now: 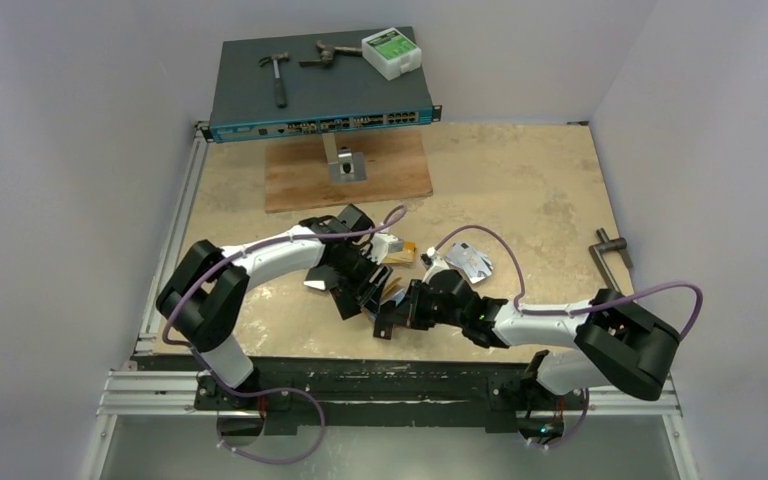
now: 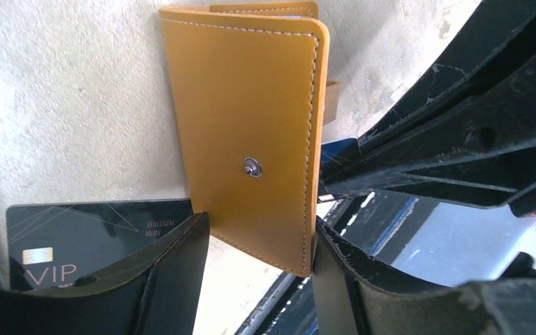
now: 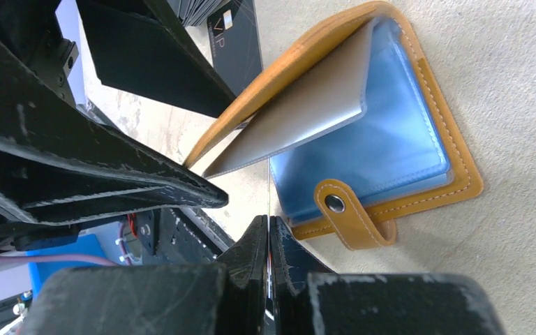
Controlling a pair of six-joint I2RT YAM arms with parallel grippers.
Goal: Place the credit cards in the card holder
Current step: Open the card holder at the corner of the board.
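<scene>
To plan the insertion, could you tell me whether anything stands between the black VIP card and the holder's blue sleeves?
Yes: the card holder's raised cover, straddled by the left tool, stands between the VIP card and the blue sleeves.

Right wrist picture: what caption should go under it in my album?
Orange holder lies open, cover lifted off its blue sleeves, with the right fingers shut beside its snap tab.

light: bright, even | shadows: soft | wrist-view foreground: blurred
</scene>
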